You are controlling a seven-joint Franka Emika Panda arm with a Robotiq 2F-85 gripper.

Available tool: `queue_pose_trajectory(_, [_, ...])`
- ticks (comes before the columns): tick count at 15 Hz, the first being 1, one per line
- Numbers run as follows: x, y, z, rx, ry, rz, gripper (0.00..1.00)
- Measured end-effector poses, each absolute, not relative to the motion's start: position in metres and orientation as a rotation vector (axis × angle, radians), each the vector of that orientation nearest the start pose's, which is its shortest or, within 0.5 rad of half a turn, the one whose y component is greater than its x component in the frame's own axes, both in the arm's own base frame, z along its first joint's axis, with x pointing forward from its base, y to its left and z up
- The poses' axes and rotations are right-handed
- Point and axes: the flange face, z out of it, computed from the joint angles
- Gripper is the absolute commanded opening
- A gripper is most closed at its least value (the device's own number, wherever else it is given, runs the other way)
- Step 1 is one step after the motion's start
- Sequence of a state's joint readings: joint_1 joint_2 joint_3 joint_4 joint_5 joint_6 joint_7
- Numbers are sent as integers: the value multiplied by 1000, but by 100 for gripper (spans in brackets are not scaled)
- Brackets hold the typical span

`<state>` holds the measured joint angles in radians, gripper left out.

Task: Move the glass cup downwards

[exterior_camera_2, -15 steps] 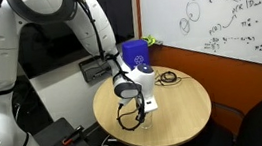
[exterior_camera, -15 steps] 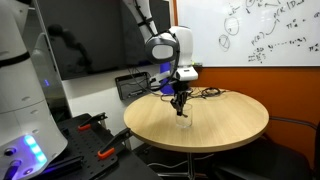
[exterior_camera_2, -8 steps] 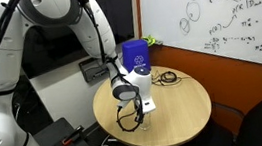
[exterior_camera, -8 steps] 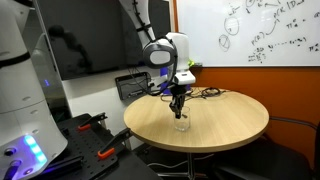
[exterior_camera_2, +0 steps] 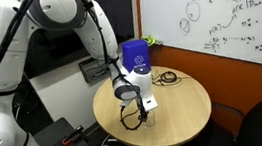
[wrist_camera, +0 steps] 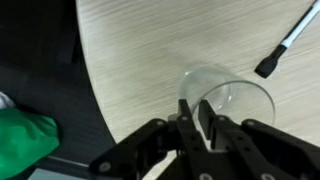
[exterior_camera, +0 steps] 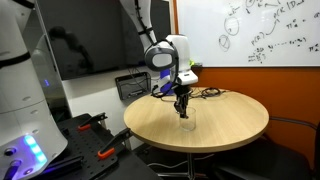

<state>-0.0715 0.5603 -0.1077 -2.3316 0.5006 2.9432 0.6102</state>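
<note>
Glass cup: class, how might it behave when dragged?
The glass cup looks clear, so probably rigid but breakable. Its smooth wall may slip against the gripper opening at its rim. Taller than wide, it may tip rather than slide.

One glass cup (wrist_camera: 240, 92) right at the pincer (wrist_camera: 196, 106). One dark pen (wrist_camera: 288, 45) near it, off to one side. One blue box (exterior_camera_2: 135, 54) well apart from it, one round table (exterior_camera: 228, 128) beneath.

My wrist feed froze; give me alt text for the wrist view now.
The gripper enters from the bottom edge, its fingers opening at the near rim of the glass cup on the wooden table. A dark pen-like object lies apart at upper right; something green shows beyond the table edge, lower left.
</note>
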Motion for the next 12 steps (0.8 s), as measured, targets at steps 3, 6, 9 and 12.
queue_pose_trajectory(3, [485,-127,105,-2480,1814,-79,75])
queue_pose_trajectory(6, [488,-129,114,-2484,1793,-99,96])
queue_pose_trajectory(9, [492,-129,145,-2499,1734,-161,100])
queue_pose_trajectory(12, [491,-119,179,-2543,1643,-146,100])
